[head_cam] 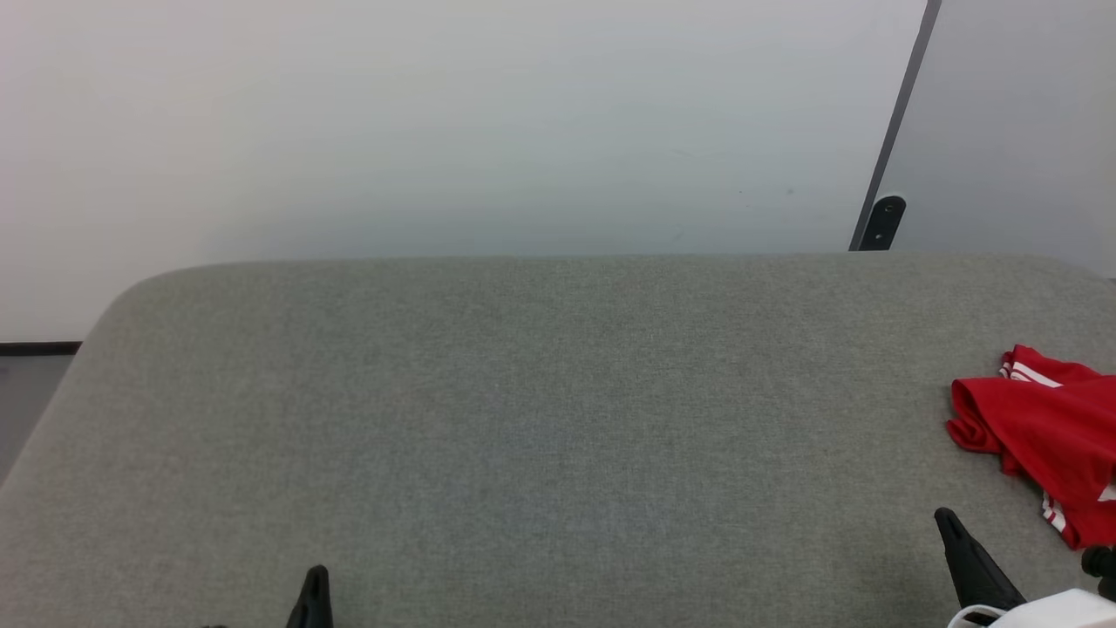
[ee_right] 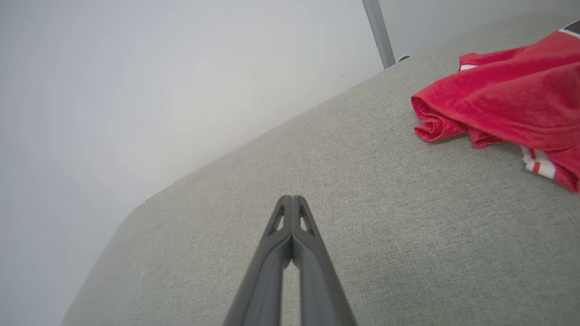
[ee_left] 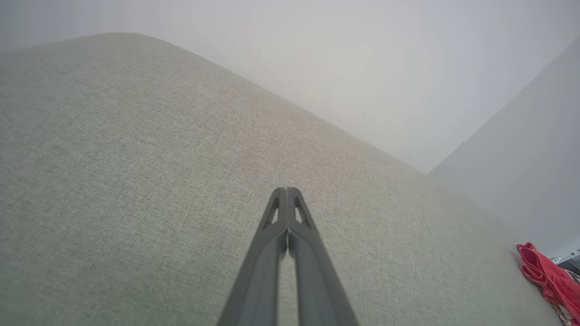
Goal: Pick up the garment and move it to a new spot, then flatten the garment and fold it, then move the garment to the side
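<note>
Red garment, crumpled in a heap, with white-and-red striped trim showing at two edges. Lies at the right edge of the grey fabric-covered desk, near the right hand, not touching it. Right hand: fingers pressed together, holding nothing. Left hand: likewise closed, empty, well apart from the garment.

- Grey woven-fabric worktop with rounded far corners spans the near scene.
- Plain pale wall behind it, evenly lit.
- Dark slanted strip with a black bracket, far right.
- Dark baseboard above grey floor, left.
</note>
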Tool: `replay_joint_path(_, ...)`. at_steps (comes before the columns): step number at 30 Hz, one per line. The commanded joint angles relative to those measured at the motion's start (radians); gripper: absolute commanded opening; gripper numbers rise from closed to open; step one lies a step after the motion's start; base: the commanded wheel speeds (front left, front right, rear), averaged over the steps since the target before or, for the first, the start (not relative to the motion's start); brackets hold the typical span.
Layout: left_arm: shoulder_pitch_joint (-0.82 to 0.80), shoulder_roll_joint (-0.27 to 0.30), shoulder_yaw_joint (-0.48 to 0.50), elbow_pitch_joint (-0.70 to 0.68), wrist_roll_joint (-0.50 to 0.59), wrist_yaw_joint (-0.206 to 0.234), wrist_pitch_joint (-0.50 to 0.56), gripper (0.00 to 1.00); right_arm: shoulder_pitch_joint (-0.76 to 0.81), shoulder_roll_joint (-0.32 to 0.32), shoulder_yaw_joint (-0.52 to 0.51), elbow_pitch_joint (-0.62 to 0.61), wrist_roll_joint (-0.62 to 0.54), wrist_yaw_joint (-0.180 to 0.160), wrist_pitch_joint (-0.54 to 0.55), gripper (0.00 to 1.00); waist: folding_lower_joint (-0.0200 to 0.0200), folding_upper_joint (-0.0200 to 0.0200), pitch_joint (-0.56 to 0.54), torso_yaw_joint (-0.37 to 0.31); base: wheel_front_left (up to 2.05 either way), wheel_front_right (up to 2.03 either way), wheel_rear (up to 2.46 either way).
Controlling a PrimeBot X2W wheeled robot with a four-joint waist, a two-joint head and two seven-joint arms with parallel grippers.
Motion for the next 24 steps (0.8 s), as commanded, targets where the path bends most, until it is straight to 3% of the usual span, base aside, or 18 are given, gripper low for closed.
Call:
replay_joint_path(1,-0.029,0.002,0.008,-0.008,-0.039,-0.008,0.009,0.0,-0.03,-0.003,-0.005,-0.005,0.039,0.0,-0.007,0.0,0.0,0.0,0.001,0.001,0.0,0.0,0.0)
replay_joint_path(24,-0.114,-0.008,0.045,0.035,-0.363,-0.048,0.092,0.0,-0.094,0.012,-0.011,0.067,0.333,0.0,-0.023,0.0,0.0,0.0,0.018,0.009,0.0,0.0,0.0)
